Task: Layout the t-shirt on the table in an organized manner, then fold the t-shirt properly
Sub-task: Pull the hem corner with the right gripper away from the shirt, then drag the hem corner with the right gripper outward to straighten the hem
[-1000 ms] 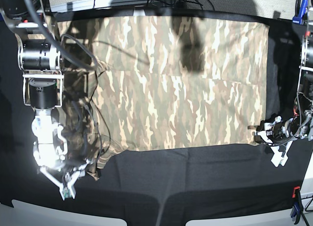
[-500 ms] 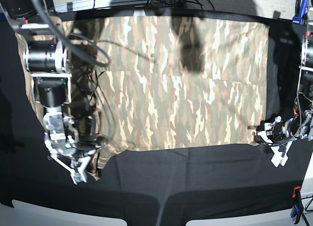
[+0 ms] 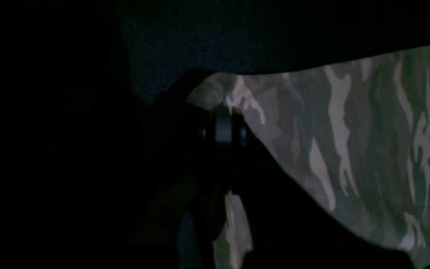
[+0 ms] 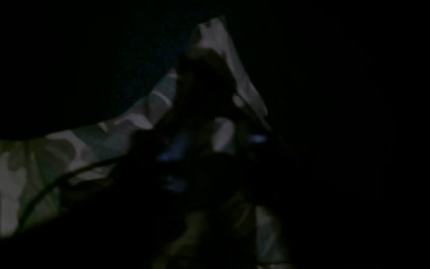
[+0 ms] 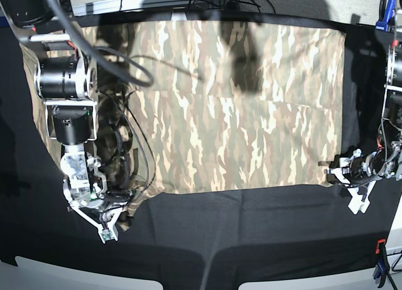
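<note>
on table (image 5: 251,227): left gripper (image 5: 333,169) low, clamped on t-shirt (image 5: 239,114) corner; right gripper (image 5: 108,222) jaws unclear.

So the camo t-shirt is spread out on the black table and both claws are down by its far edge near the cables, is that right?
Not quite. Both claws sit at the t-shirt's near edge: the left claw at one near corner, the right claw at the other, as the base view shows. The t-shirt does lie spread on the black table.
</note>
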Available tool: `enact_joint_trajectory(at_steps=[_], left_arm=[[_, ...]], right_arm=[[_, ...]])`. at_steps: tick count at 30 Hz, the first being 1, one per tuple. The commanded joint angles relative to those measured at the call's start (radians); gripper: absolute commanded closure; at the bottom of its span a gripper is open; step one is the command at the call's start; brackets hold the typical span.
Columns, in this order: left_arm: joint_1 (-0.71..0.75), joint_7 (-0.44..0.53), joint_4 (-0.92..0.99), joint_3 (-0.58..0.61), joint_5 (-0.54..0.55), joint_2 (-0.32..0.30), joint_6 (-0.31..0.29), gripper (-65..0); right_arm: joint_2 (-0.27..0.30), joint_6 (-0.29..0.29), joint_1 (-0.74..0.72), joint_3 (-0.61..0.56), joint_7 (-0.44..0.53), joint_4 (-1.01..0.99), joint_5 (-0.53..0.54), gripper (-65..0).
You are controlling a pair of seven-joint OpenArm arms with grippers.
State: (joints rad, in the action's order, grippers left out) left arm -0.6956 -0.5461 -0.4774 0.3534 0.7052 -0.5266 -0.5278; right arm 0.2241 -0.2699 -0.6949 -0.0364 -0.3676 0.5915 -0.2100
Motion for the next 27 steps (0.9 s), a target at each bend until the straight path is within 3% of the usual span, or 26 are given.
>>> enact_joint_trajectory(at_steps=[1,2,4,8,14,21,24,27], left_arm=[[-0.038,0.025,-0.012,-0.006,0.010,-0.017,0.000,0.0],[-0.038,0.025,-0.012,-0.006,0.010,-0.017,0.000,0.0],[-0.038,0.025,-0.012,-0.006,0.010,-0.017,0.000,0.0],[-0.039,0.029,-0.012,-0.006,0.010,-0.017,0.000,0.0],[-0.038,0.028,-0.012,-0.006,0.010,-0.017,0.000,0.0],[-0.039,0.037,-0.012,-0.006,0.010,-0.017,0.000,0.0],[-0.039,0.046,-0.012,-0.006,0.010,-0.017,0.000,0.0],[-0.038,0.046,-0.012,-0.006,0.010,-0.017,0.000,0.0]], right_arm=[[0.003,-0.003,-0.039,0.005,0.019,0.022,0.004,-29.3],[0.002,0.000,-0.039,0.005,0.018,0.022,0.004,-32.9],[-0.004,0.006,-0.036,0.005,-0.002,0.022,0.005,-33.6],[-0.017,0.112,-0.014,0.005,-0.011,0.021,0.004,-33.4],[-0.020,0.113,0.019,0.005,-0.016,0.021,0.013,-33.4],[-0.032,0.110,0.014,0.004,-0.011,0.022,0.135,-33.0],[-0.042,0.109,0.015,0.004,-0.006,0.022,0.134,-23.1],[-0.044,0.109,0.016,0.004,-0.018,0.022,0.131,0.0]])
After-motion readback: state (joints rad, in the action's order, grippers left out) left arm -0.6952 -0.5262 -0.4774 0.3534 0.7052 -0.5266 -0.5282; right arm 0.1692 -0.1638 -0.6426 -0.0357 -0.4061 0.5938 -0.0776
